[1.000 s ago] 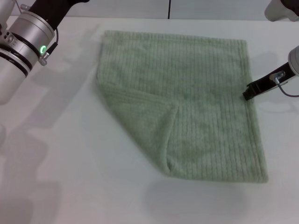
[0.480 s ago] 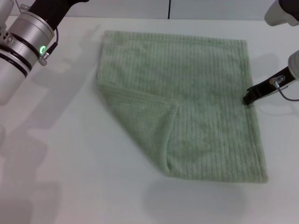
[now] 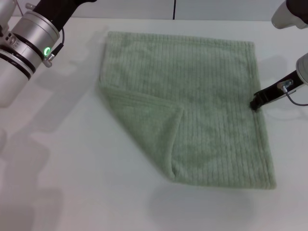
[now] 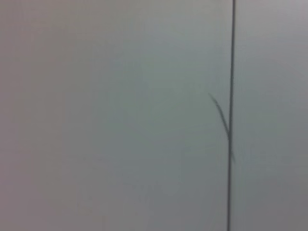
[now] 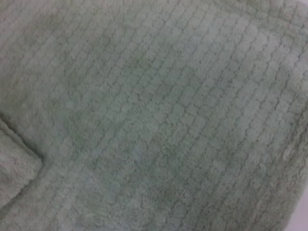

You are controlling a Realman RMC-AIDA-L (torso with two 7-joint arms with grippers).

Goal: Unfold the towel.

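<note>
The pale sage-green ribbed towel (image 3: 202, 86) lies flat on the white table (image 3: 67, 183). Its near-left corner is folded over onto it as a triangular flap (image 3: 144, 120). My right gripper (image 3: 255, 102) is low at the towel's right hemmed edge, about halfway along it. The right wrist view is filled with the towel's ribbed surface (image 5: 163, 106), and the edge of the flap (image 5: 19, 163) shows in one corner. My left arm (image 3: 29, 41) is raised at the far left, off the towel, and its gripper is out of view.
The left wrist view shows only a pale wall with a thin dark vertical line (image 4: 231, 115). White table surface lies to the left of and in front of the towel. A pale part of the right arm (image 3: 288, 12) is at the far right.
My right gripper has shifted slightly nearer along the towel's right edge. The left arm has edged a little to the right. The towel has not moved.
</note>
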